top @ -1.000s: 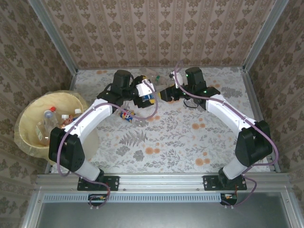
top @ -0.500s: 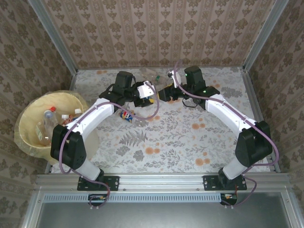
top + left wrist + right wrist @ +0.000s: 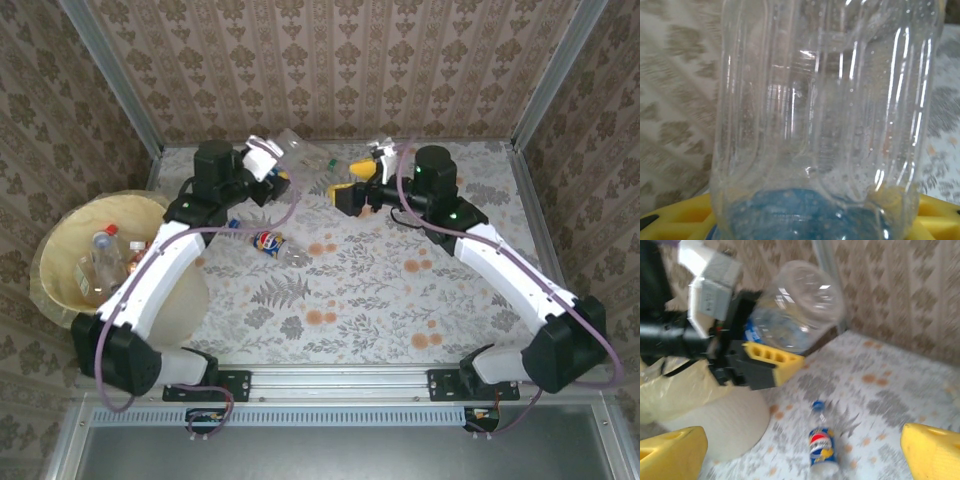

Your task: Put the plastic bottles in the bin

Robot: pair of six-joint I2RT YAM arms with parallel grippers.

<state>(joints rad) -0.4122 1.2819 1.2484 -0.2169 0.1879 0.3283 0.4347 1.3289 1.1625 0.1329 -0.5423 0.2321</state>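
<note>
Lifted since a second ago: clear bottle (image 3: pixel 300 150) now hanging above tabletop (image 3: pixel 400 300) near back wall, left fingers (image 3: pixel 772 362) pinching its blue-labelled end. Right fingers (image 3: pixel 670 450) spreading wide, holding nothing. Task partway along: several bottles (image 3: pixel 105 248) already lying in bin (image 3: pixel 120 212); blue-capped bottle (image 3: pixel 268 241) waiting on tabletop.

I am looking down on a floral tabletop (image 3: pixel 350 300). Damask wallpaper (image 3: pixel 340 70) is closing it in at nine, twelve and three o'clock. A metal rail (image 3: pixel 340 382) is running along six o'clock.
</note>
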